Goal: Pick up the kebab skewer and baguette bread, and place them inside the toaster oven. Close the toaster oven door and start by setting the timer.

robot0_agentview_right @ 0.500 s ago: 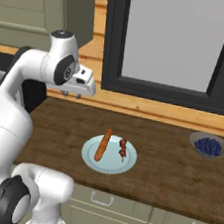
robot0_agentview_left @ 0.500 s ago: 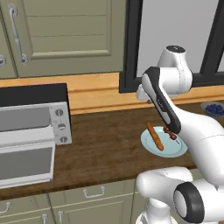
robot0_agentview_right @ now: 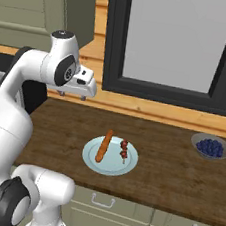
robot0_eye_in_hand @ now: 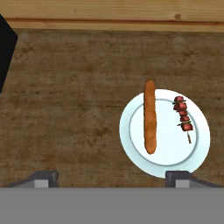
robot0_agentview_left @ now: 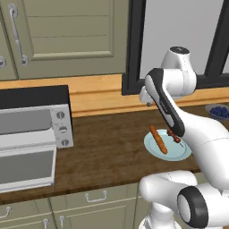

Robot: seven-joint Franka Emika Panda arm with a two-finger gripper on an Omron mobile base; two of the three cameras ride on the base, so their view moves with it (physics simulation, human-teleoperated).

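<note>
Hovering above the counter (robot0_agentview_right: 177,174), claw (robot0_agentview_right: 72,95) spread wide; baguette bread (robot0_eye_in_hand: 150,117) and kebab skewer (robot0_eye_in_hand: 183,117) on plate (robot0_eye_in_hand: 166,159).

in your left base view the toaster oven (robot0_agentview_left: 33,134) runs off the left edge, and the arm hides the far end of the kebab skewer (robot0_agentview_left: 175,137) and part of the plate (robot0_agentview_left: 154,147). the knob markings are too small to read.

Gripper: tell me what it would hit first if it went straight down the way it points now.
Probably the bare wooden counter, just beside the plate. The open gripper points down, with the baguette bread off to one side; depth is unclear.
</note>
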